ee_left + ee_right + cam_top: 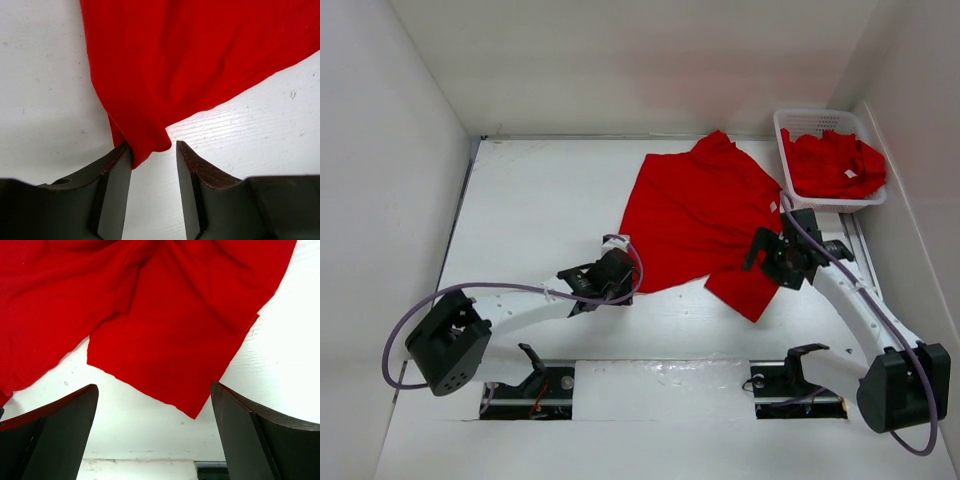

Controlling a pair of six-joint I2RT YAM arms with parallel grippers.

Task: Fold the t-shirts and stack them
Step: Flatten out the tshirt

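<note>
Closest to the arm bases, L gripper (610, 272) sits low at the near-left hem corner (148, 142) of the spread t-shirt (695, 215). Jaws narrow but not closed: the corner tip lies in the gap, brushing one inner face, not pinched by both. Nothing held, as far as the wrist view shows.

Slightly farther in, R gripper (767, 250) hangs over the near-right sleeve (175, 355). Jaws at full width, cloth below them, nothing in them.

The shirt itself lies on the tabletop (540, 210), centre-right. It's mostly flat but humped along the far edge and creased around that sleeve. At the far-right corner is the basket (820, 122) w/ heaped t-shirts (830, 165), one white tag (851, 175) showing.

Judgement: early stage, no fold made and no stack anywhere yet.

Risks from here:
- L jaws closing on only the corner tip gives a thin bite, and the cloth prob. slips out on lift.
- R side has overlapping layers near the sleeve, so a grab there may catch 2 layers and the fold comes out crooked.
- One arm pulling w/o the other would drag the whole shirt askew instead of folding it.
- The far hump, if not smoothed, gets folded in.
- R arm works near the basket, so a wide swing could nudge it.
</note>
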